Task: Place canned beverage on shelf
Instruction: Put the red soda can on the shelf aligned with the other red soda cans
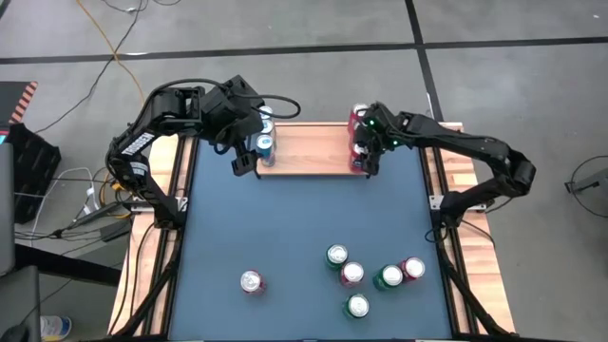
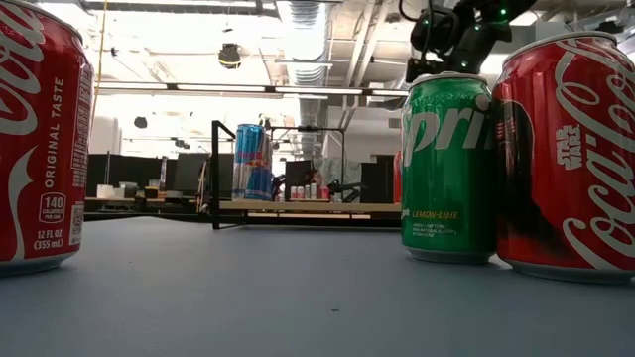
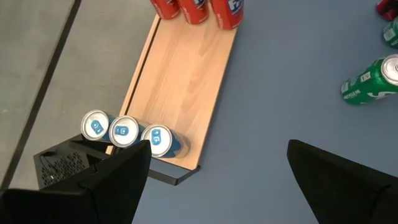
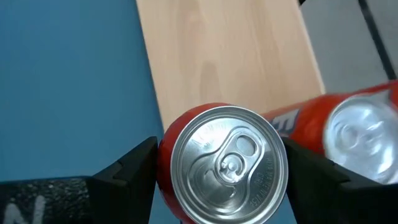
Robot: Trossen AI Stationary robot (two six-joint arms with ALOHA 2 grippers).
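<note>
One blue counter carries your wooden shelf along its far edge. Your right tool has its fingers on either side of a red can at the shelf's right end. Your left tool, fingers apart, hovers beside the blue cans at the left end.

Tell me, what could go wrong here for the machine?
The right tool has a red can between its fingers at the shelf, close beside another red can; opening or pulling away might knock that neighbour over. The left tool, open above three blue cans, could bump them.
</note>
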